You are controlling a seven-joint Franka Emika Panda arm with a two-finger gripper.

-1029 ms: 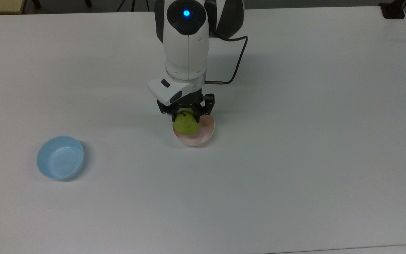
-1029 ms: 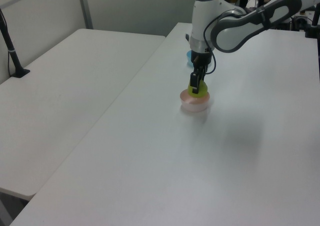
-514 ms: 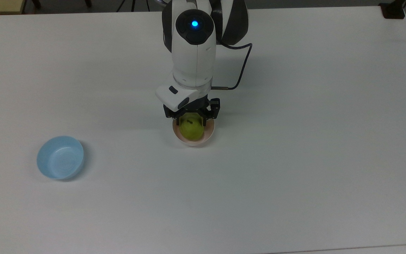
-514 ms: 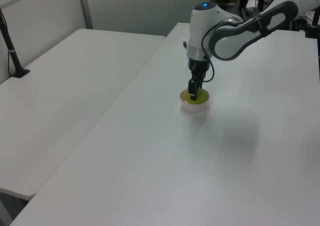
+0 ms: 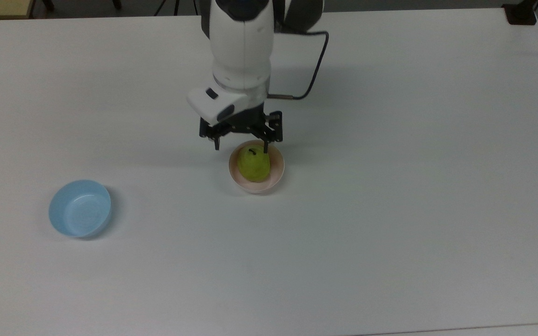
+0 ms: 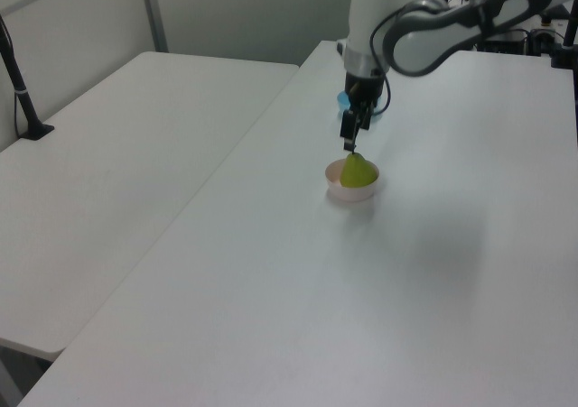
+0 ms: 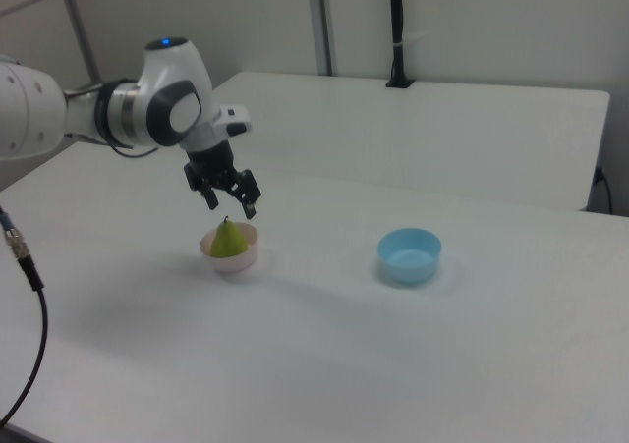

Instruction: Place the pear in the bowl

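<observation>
The yellow-green pear [image 5: 253, 166] [image 6: 358, 171] [image 7: 229, 239] stands upright inside the pale pink bowl [image 5: 276, 175] [image 6: 350, 193] [image 7: 236, 260] near the middle of the white table. My gripper [image 5: 241, 145] [image 6: 349, 143] [image 7: 229, 204] hangs just above the pear, open, with nothing between its fingers. In the top view one fingertip [image 5: 265, 147] lies over the bowl's far rim and the other is off to the top view's left of the bowl.
A light blue bowl [image 5: 80, 208] [image 7: 410, 254] sits apart from the pink one, toward the top view's left. A black cable [image 5: 313, 77] runs from the wrist. In the left view a second white table [image 6: 117, 145] stands alongside.
The gripper has let go of the pear, opened and risen clear of the bowl. The pear now rests in the pink bowl by itself.
</observation>
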